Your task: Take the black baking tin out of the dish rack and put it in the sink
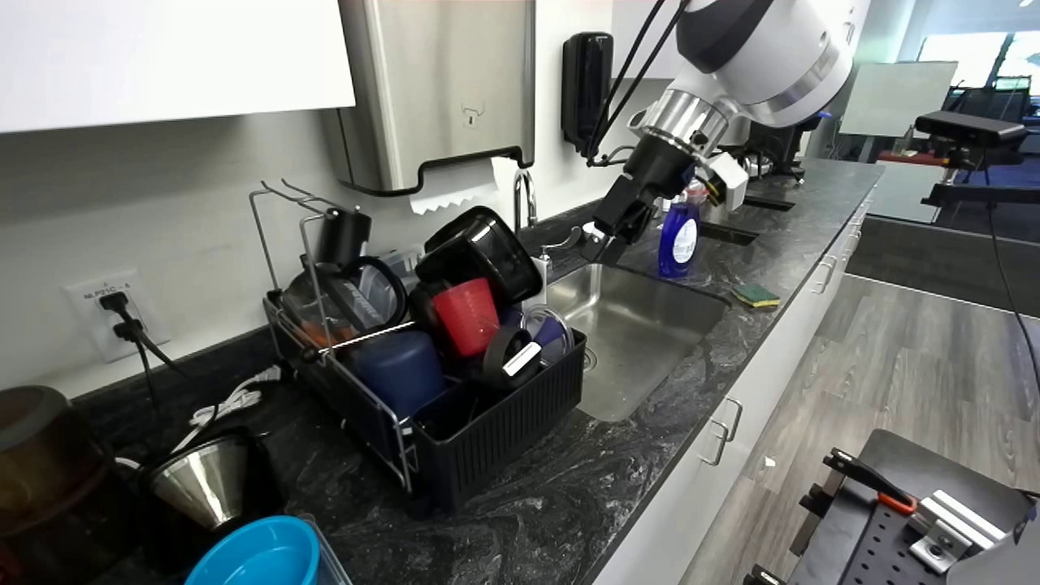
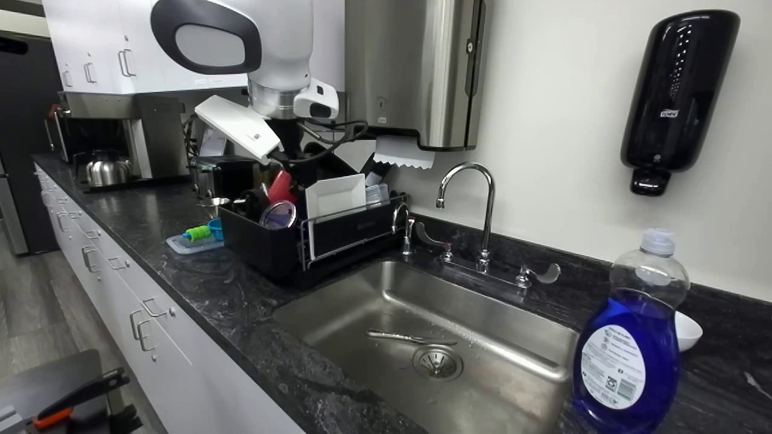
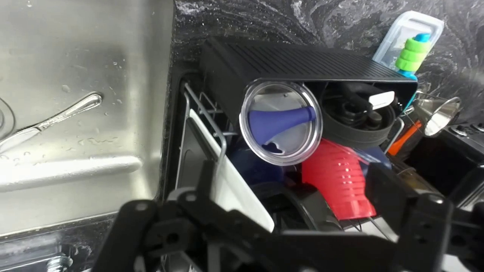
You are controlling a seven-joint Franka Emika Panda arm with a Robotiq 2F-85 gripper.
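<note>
The glossy black baking tin [image 1: 496, 260] is tilted on top of the dishes in the black dish rack [image 1: 504, 455], behind a red cup [image 1: 465, 317]. In the wrist view a dark curved rim, apparently the tin [image 3: 314, 207], shows between a white plate [image 3: 238, 189] and the red cup, partly hidden by the gripper. My gripper [image 3: 295, 181] is open and empty, with its fingers spread over the rack, the tin between them in the view. In an exterior view the gripper [image 1: 608, 242] is above and beyond the tin. The steel sink [image 2: 338, 337] is beside the rack.
A knife [image 2: 410, 337] lies in the sink. A tall faucet [image 2: 488, 211] stands behind it. A blue soap bottle [image 2: 627, 361] and a sponge [image 1: 756, 295] stand by the sink. A clear lid [image 3: 280, 151] and mugs crowd the rack. A towel dispenser [image 1: 455, 89] hangs above.
</note>
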